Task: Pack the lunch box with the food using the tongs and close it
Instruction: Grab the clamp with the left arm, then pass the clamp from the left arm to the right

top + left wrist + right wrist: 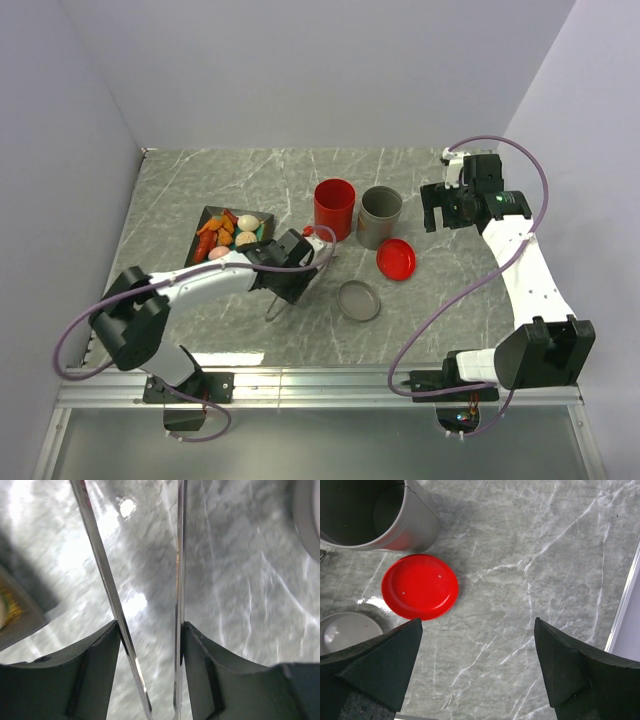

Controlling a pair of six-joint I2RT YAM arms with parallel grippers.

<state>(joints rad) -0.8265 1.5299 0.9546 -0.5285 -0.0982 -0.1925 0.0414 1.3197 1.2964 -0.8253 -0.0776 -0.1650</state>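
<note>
The left gripper is clamped on the tongs, one of its fingers pressed against the outside of each arm. The two arms are apart. It sits over the table, just near and right of the tray of food. The red lunch box stands upright and open right of the tray, beside a grey cup. Its red lid lies flat nearer, and a grey lid lies nearer still. The right gripper hangs wide apart and empty, right of the red lid.
</note>
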